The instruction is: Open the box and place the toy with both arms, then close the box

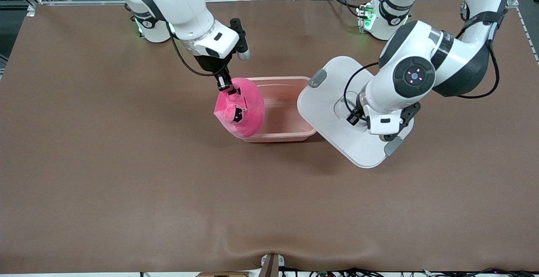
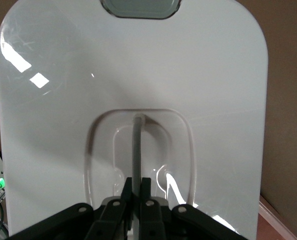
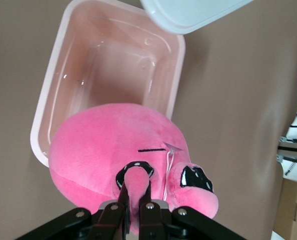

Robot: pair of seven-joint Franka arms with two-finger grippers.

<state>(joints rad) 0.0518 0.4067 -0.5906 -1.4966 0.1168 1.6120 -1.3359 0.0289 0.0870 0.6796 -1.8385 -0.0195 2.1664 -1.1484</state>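
You see the right gripper [image 1: 225,86] pinched shut on the bright pink plush toy [image 1: 242,108], hanging over the open pale pink plastic box [image 1: 290,131]; the left gripper [image 1: 353,119] clamps the white lid's [image 1: 332,100] recessed handle, holding it beside the box.

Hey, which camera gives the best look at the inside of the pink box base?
The right wrist view: it looks down into the box base, showing most of its bare floor above the toy. The front view shows the base partly hidden by the toy. The left wrist view shows mostly the lid.
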